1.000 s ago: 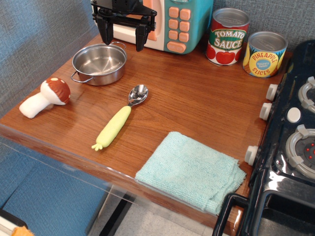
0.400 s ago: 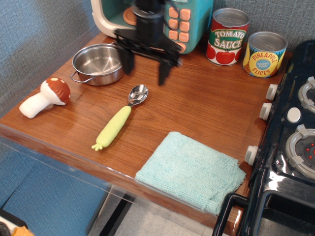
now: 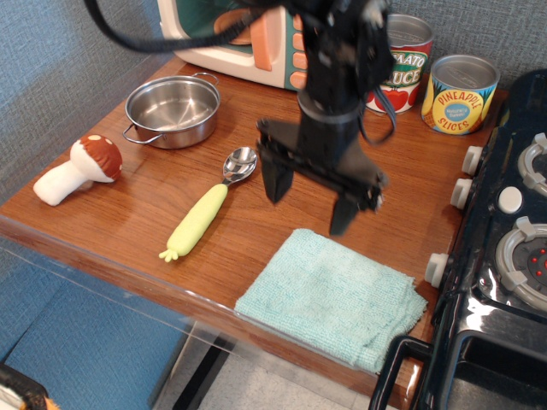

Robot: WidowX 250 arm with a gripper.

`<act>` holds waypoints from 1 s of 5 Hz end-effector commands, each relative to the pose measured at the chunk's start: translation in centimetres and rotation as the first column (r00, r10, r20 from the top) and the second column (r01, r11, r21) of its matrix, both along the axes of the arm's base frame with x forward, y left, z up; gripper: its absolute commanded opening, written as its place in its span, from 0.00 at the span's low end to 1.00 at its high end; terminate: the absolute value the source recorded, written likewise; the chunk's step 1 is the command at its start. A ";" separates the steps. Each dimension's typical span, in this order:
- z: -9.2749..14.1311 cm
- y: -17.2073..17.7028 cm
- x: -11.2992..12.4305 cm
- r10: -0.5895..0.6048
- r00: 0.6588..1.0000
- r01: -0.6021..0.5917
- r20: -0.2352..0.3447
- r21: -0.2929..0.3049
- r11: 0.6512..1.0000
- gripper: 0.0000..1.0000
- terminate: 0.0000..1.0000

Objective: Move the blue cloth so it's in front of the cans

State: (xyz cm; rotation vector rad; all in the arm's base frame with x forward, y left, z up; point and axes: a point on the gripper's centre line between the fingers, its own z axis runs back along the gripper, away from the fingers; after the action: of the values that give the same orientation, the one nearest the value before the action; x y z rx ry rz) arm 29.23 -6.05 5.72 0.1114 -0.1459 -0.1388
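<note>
The blue cloth (image 3: pixel 333 298) lies flat at the table's front right corner, pale aqua and terry-textured. The cans stand at the back right: the Tomato Sauce can (image 3: pixel 405 58), partly hidden by my arm, and the Pineapple Slices can (image 3: pixel 460 94). My gripper (image 3: pixel 309 201) hangs open and empty above the table, its black fingers (image 3: pixel 274 177) spread wide just behind the cloth's far edge.
A steel pot (image 3: pixel 173 111) sits at the back left, a toy microwave (image 3: pixel 248 38) behind it. A yellow-handled spoon (image 3: pixel 208 205) lies mid-table. A toy mushroom (image 3: pixel 79 169) is at the left edge. A black toy stove (image 3: pixel 506 256) borders the right side.
My gripper has travelled from the back near the microwave forward and to the right, down toward the cloth. It stays open. Nothing on the table has moved.
</note>
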 end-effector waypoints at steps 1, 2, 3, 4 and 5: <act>0.0 -1.9 -3.8 -0.032 0.999 0.033 0.023 -0.043 0.999 1.00 0.00; -1.1 -2.0 -5.0 -0.044 0.999 0.042 -0.025 -0.058 0.997 1.00 0.00; -2.5 -1.3 -5.3 -0.023 0.998 0.021 -0.055 -0.025 0.999 1.00 0.00; -5.1 0.4 -3.5 0.040 0.995 -0.039 -0.087 0.016 0.999 1.00 0.00; -6.0 0.9 -1.5 0.073 0.994 -0.072 -0.078 0.017 0.997 1.00 0.00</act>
State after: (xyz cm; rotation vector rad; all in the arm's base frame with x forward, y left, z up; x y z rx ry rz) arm 28.32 -6.24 0.56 0.1181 -0.0680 -0.1018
